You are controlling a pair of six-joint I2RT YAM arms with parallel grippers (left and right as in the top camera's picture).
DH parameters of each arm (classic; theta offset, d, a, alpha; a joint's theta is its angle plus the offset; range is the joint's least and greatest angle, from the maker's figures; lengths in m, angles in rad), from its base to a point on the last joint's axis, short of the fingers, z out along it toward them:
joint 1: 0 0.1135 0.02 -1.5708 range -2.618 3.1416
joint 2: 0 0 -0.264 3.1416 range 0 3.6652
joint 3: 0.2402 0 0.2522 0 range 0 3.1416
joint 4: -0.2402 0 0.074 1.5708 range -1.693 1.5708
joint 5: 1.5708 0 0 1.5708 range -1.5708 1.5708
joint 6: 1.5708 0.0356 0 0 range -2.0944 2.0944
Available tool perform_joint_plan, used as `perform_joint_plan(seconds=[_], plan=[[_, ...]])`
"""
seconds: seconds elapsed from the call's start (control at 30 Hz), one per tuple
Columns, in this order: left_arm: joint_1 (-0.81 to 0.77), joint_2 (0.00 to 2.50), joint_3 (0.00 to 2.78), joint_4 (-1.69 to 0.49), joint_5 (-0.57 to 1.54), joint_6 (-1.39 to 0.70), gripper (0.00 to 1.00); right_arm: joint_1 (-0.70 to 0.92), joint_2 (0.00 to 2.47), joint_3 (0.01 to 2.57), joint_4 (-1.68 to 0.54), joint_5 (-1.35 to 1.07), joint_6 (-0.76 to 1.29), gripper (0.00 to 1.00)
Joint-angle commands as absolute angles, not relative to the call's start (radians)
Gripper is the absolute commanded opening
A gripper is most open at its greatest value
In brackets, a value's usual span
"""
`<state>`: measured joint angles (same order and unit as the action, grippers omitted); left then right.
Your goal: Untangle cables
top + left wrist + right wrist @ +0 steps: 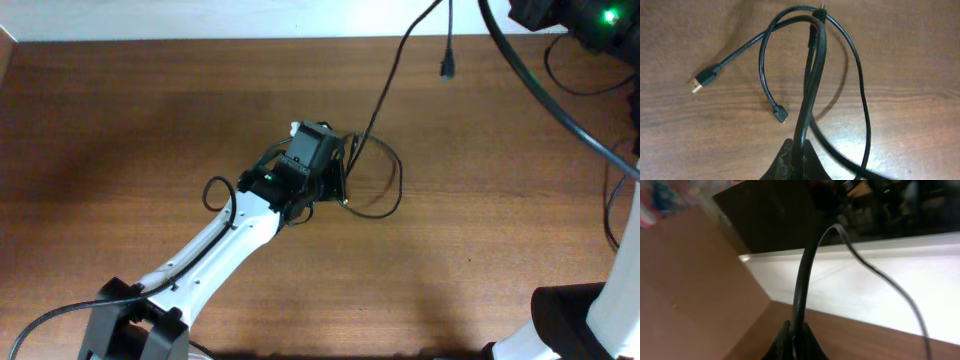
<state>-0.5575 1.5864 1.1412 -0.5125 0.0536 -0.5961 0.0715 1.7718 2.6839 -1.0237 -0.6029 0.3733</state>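
The cables (397, 190) are thin black cords hanging in a loose loop above the wooden table at centre. My left gripper (343, 185) sits at the loop's left edge. In the left wrist view this gripper (796, 152) is shut on one black cable (812, 85) that arches away from the jaws. A gold-tipped USB plug (697, 86) is at the left and a small black plug (781, 117) in the middle. One strand (395, 70) rises toward the top edge, where a plug (447, 68) dangles. My right gripper (796, 335) is shut on a black cable (805, 275), high above the table.
A thick black robot wire (545, 95) sweeps across the top right. The right arm's base (585, 320) stands at the bottom right, and the left arm (210, 250) crosses the lower left. A white strip (200, 20) borders the table's far edge.
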Motion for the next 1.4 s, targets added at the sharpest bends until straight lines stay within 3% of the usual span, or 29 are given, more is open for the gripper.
perform_joint_plan(seconds=[0.0, 0.1, 0.37, 0.9, 1.37], plan=[[-0.563, 1.578, 1.147, -0.574, 0.040, -0.613, 0.00, 0.063, 1.773, 2.686, -1.055, -0.381, 0.276, 0.04], [-0.563, 1.578, 1.147, -0.657, -0.028, -0.613, 0.00, 0.060, 1.774, 2.686, -1.089, -0.160, 0.265, 0.04], [-0.563, 1.578, 1.147, -0.713, -0.068, -0.613, 0.00, -0.109, 1.801, 2.685, -1.090, 0.040, 0.265, 0.04], [-0.563, 1.578, 1.146, -0.746, -0.068, -0.613, 0.01, -0.428, 2.026, 2.679, -0.983, 0.046, 0.191, 0.04], [-0.563, 1.578, 1.146, -0.735, -0.068, -0.613, 0.02, -0.444, 2.204, 2.668, -1.154, -0.106, 0.190, 0.04]])
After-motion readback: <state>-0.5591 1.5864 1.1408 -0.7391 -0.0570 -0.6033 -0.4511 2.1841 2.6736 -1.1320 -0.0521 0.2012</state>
